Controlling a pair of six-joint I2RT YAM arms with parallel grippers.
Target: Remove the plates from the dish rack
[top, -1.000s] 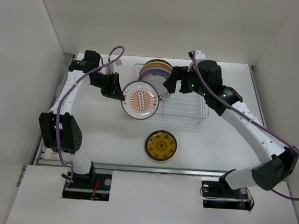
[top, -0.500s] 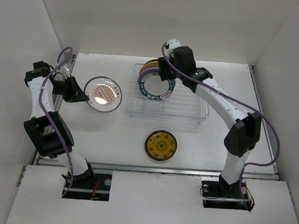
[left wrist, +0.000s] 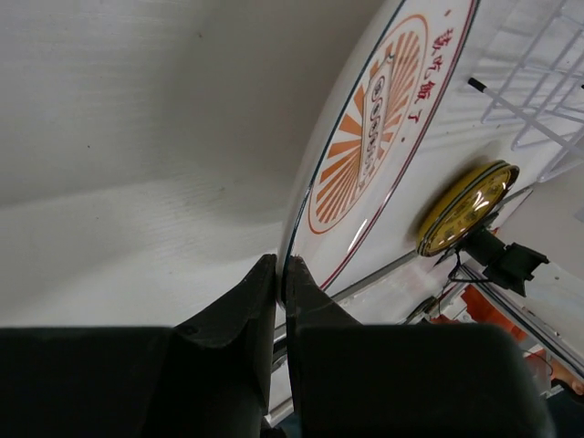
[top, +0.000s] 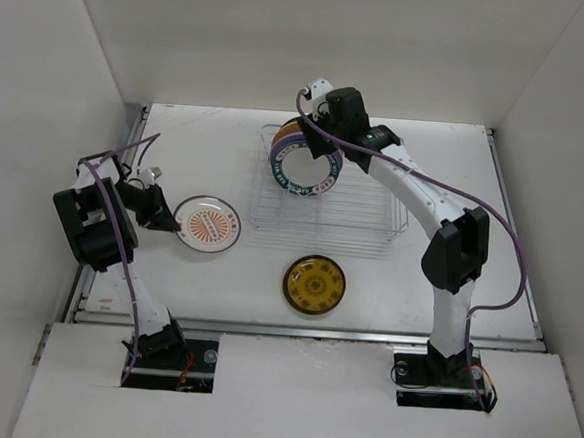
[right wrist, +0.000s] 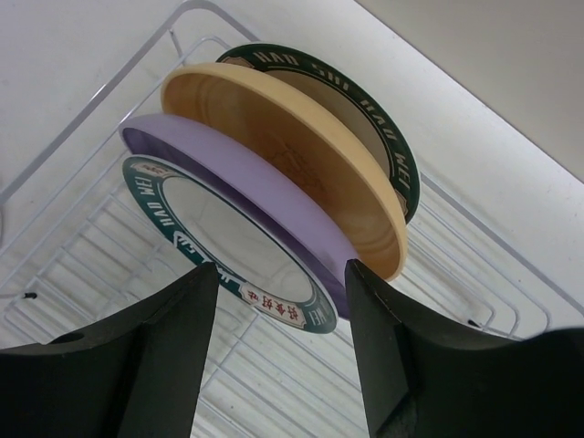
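My left gripper (top: pixel 165 217) is shut on the rim of the white plate with the orange sunburst (top: pixel 208 223), holding it low and nearly flat over the table's left side. The wrist view shows the jaws (left wrist: pixel 281 272) pinching that plate's edge (left wrist: pixel 365 137). The dark brown and yellow plate (top: pixel 314 285) lies flat in front of the dish rack (top: pixel 363 209). My right gripper (right wrist: pixel 279 265) is open above the plates standing at the rack's left end (top: pixel 304 160): a teal-rimmed white plate (right wrist: pixel 205 224), a lilac one (right wrist: pixel 274 196), a tan one (right wrist: pixel 274 114) and a second teal-rimmed one (right wrist: pixel 370 96).
White enclosure walls stand at the left, right and back. The rack's wire prongs and rim (right wrist: pixel 82 155) surround the standing plates. The brown and yellow plate (left wrist: pixel 465 205) and the rack wires (left wrist: pixel 538 82) also show in the left wrist view.
My left arm swung left and toward the front with the sunburst plate and brought it down low. My right gripper moved over to the standing plates at the rack's left end.
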